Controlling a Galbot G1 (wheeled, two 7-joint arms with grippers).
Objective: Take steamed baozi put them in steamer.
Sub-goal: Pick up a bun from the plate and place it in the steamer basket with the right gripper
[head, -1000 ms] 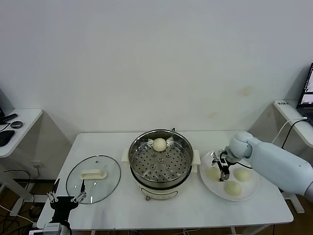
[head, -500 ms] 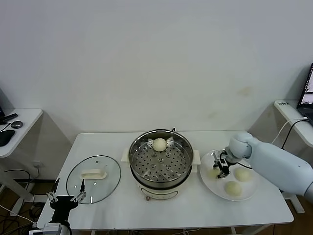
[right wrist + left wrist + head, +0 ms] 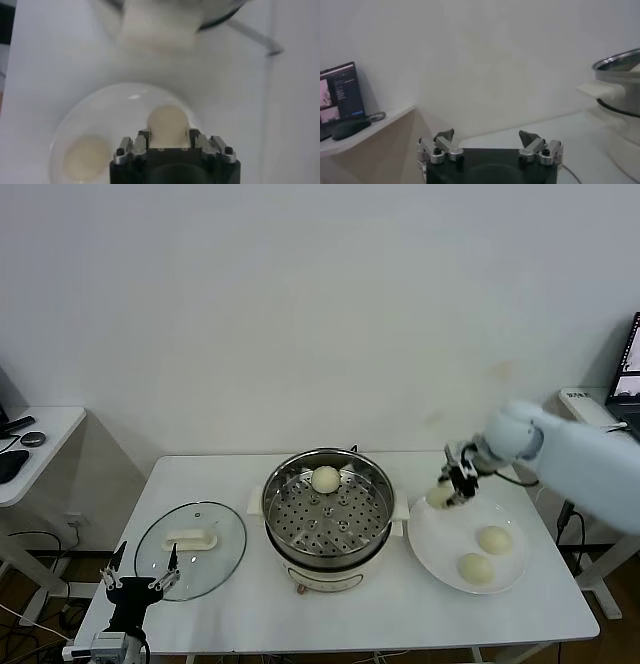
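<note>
A white rectangular bench (image 3: pixel 250 609) stands against a plain pale wall, with small side desks at either edge of the room. At its centre sits the round shiny steel steamer (image 3: pixel 327 514) on a cream base; one smooth cream-white bun (image 3: pixel 326 479) rests at twelve o'clock on its perforated tray. At nine o'clock lies a round glass lid (image 3: pixel 190 548). At three o'clock, a flat white plate (image 3: pixel 437 546) holds two buns (image 3: pixel 494 539). The right gripper (image 3: pixel 453 487) hovers above the plate's rim, clenched on a fourth bun (image 3: pixel 167 121). The left gripper (image 3: pixel 139 582), fingers spread, waits at seven o'clock.

Cream-white baozi (image 3: pixel 326 478), perforated silver steamer (image 3: pixel 327 506)
</note>
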